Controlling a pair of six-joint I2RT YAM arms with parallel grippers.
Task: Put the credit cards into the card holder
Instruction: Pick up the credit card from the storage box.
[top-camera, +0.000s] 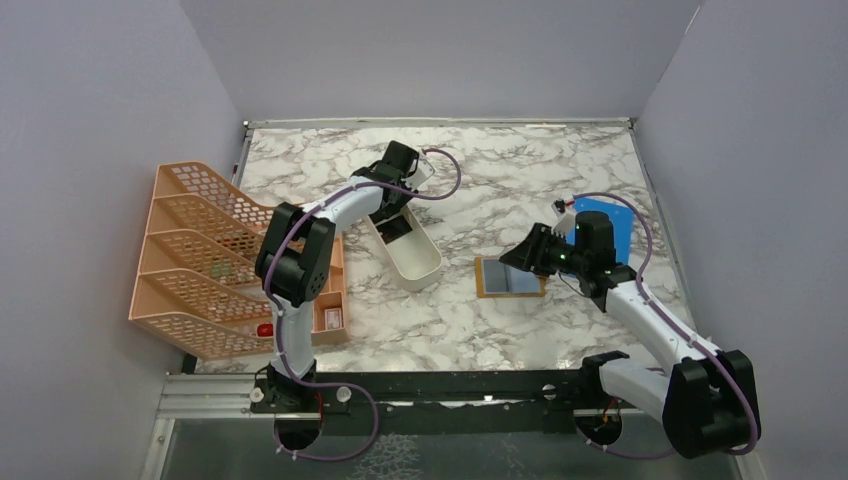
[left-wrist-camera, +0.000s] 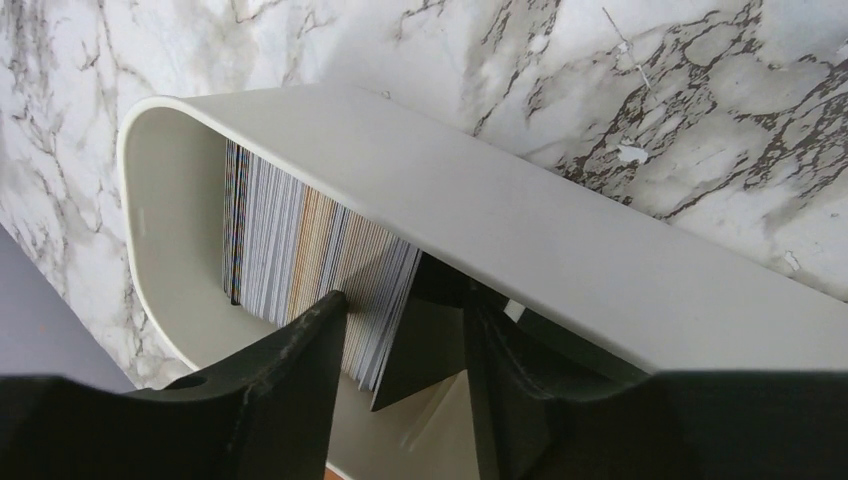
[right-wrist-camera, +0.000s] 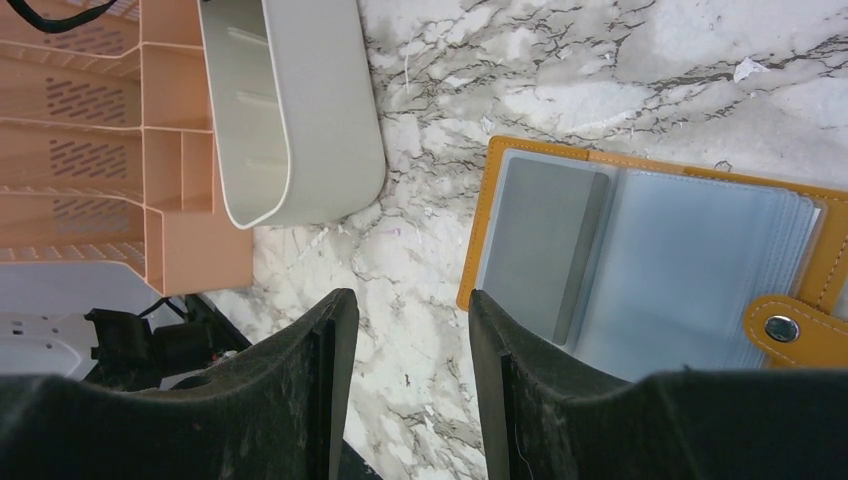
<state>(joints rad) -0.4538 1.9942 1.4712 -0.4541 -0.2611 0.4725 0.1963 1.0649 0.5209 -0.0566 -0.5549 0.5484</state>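
Stack of thin plastic credit cards (left-wrist-camera: 300, 250), black and pale, on edge near one rounded end of long white oblong tray (left-wrist-camera: 560, 240), straddled by left gripper (left-wrist-camera: 405, 320), jaws parted; orange-tan leather card holder (right-wrist-camera: 690, 270), open flat on marble table (right-wrist-camera: 600, 60), one grey card (right-wrist-camera: 545, 240) pocketed, right gripper (right-wrist-camera: 410, 310) beside its edge, parted, empty.

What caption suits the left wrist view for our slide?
Open left gripper at the white tray, fingers flanking a dark card beside the upright card stack.

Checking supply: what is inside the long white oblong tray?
A row of thin plastic cards stands on edge, a black card tilted beside it. The tray's side wall hides the rest.
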